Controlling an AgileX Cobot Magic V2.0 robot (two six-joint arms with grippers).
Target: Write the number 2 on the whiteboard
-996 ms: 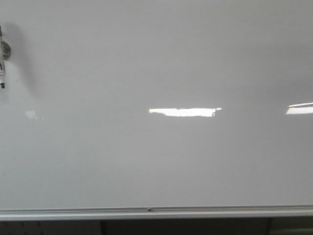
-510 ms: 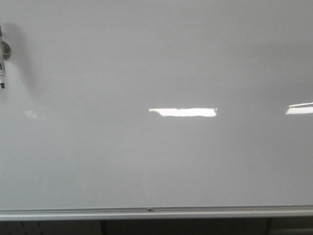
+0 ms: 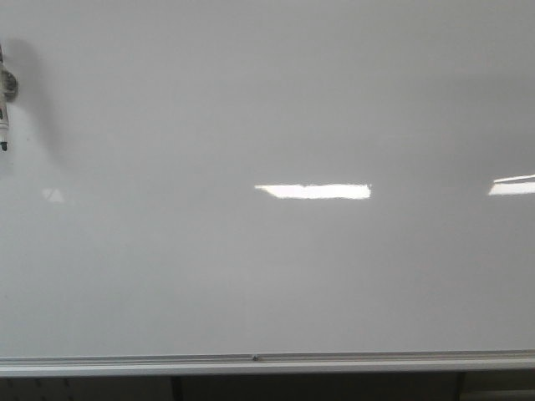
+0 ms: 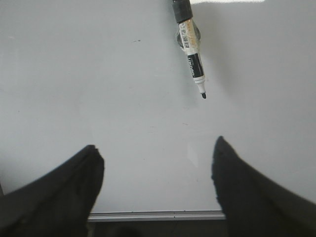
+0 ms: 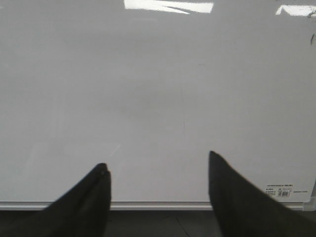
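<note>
The whiteboard is glossy white-grey with a silver rail along its lower edge and fills the front view. No number 2 shows on it. A marker pen hangs at the far left edge, tip down; it also shows in the left wrist view, uncapped, with a black tip. My left gripper is open and empty. My right gripper is open and empty over the bare whiteboard. Neither gripper shows in the front view.
Bright light reflections lie on the board at the middle and the right edge. The silver rail runs along the board's lower edge. A small label sits at a board corner.
The marker at the left edge has shifted very slightly; the middle glare's right end has changed shape a little. Nothing else has changed.
</note>
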